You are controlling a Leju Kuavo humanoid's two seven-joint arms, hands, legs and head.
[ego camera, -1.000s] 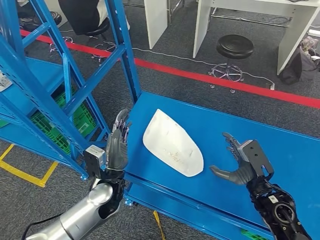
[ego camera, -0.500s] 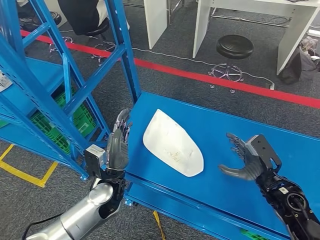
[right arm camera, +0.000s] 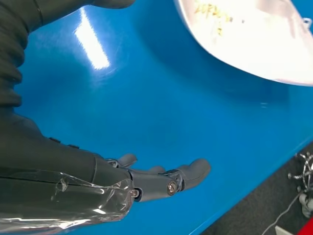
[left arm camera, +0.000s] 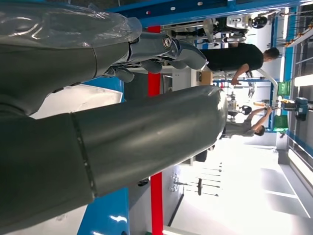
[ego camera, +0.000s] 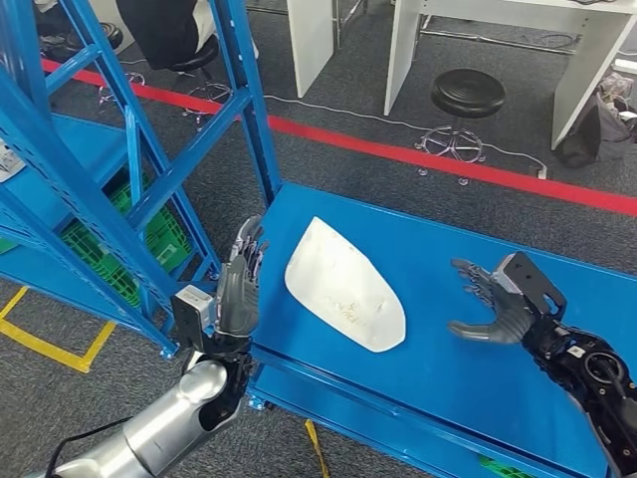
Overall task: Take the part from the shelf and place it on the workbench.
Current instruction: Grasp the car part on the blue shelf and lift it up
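Both hands spread, empty: left hand [ego camera: 239, 289], right hand [ego camera: 502, 304]; part [ego camera: 343, 284] on workbench [ego camera: 451, 269].

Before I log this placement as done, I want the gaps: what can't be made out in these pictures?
- White part, right wrist view: its far end is cut off by the picture's edge.
- White part, left wrist view: mostly hidden behind the left hand.
- Yellowish marks on the part: too small to read.
- Workbench, head view: near right corner hidden by the right hand and its arm.
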